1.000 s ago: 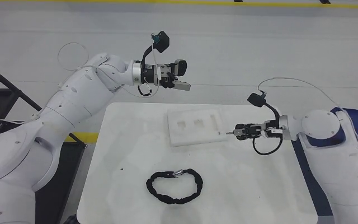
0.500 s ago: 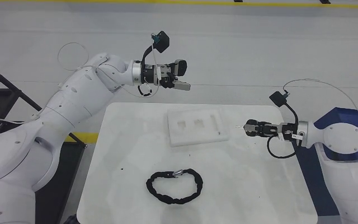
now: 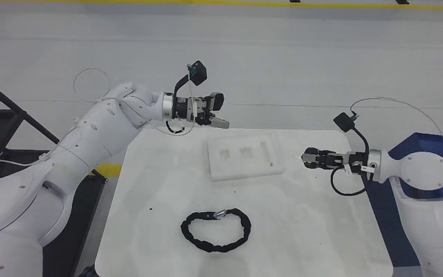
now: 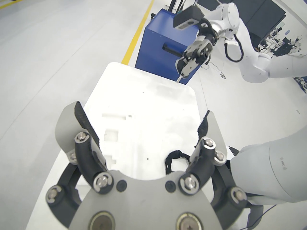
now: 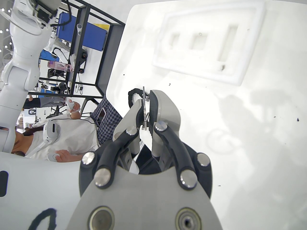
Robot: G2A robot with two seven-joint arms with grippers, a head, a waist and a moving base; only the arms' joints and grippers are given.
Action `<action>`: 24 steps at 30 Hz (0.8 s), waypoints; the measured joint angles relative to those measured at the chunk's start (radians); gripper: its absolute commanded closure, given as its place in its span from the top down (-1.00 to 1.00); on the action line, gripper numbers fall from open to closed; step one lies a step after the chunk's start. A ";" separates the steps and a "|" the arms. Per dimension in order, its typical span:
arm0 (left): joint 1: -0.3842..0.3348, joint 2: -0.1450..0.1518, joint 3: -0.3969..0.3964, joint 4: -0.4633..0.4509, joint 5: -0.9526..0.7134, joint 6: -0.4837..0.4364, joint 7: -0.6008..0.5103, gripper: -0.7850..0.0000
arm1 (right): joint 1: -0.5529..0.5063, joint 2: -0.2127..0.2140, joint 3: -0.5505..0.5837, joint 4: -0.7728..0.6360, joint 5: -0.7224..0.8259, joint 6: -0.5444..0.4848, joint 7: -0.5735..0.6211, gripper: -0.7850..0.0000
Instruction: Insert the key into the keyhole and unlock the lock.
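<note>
A black chain lock [image 3: 216, 228] with a silver lock body [image 3: 220, 215] lies looped on the white table [image 3: 166, 187] near its front. My right gripper [image 3: 305, 156] hovers above the table's right side, shut on a thin metal key [image 5: 144, 111] whose tip [image 3: 296, 157] points toward the foam tray. In the right wrist view the right gripper [image 5: 144, 98] has part of the lock [image 5: 132, 94] just beyond its fingertips. My left gripper [image 3: 220, 112] is open and empty above the table's far edge. In the left wrist view, the left gripper [image 4: 144, 119] faces the lock [image 4: 174, 159] and the right gripper [image 4: 189, 63].
A white foam tray [image 3: 235, 168] with shallow rectangular recesses lies at the back middle of the table, between the two grippers. A blue cabinet [image 4: 163, 46] stands past the table's right end. A black frame [image 5: 96, 48] stands off the table's left side.
My right gripper pulled back to the right, away from the foam tray, with the key in it. My left gripper shifted slightly closer to the table's far edge.
</note>
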 measured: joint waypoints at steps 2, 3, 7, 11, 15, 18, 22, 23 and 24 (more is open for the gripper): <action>0.042 0.020 -0.012 -0.025 0.029 -0.009 0.008 1.00 | 0.000 0.000 0.000 0.000 0.000 0.000 0.000 -1.00; 0.067 0.031 -0.019 -0.040 0.048 -0.014 0.014 1.00 | 0.000 0.000 0.000 0.000 0.000 0.000 0.000 -1.00; 0.144 0.066 -0.045 -0.095 0.117 -0.026 0.038 1.00 | 0.000 0.000 0.000 0.000 0.000 0.000 0.000 -1.00; 0.209 0.098 -0.075 -0.151 0.213 -0.011 0.056 1.00 | 0.000 0.000 0.000 0.000 0.000 0.000 0.000 -1.00; 0.268 0.123 -0.099 -0.206 0.298 0.012 0.058 1.00 | 0.000 0.000 0.000 0.000 0.000 0.000 0.000 -1.00; 0.303 0.137 -0.108 -0.230 0.337 0.014 0.038 1.00 | 0.000 0.000 0.000 0.000 0.000 0.000 0.000 -1.00; 0.341 0.143 -0.108 -0.248 0.352 0.007 0.006 1.00 | 0.000 0.000 0.000 0.000 0.000 0.000 0.000 -1.00; 0.347 0.143 -0.106 -0.250 0.355 0.007 -0.004 1.00 | 0.000 0.000 0.000 0.000 0.000 0.000 0.000 -1.00; 0.354 0.143 -0.102 -0.250 0.356 0.004 -0.022 1.00 | 0.000 0.000 0.000 0.000 0.000 0.000 0.000 -1.00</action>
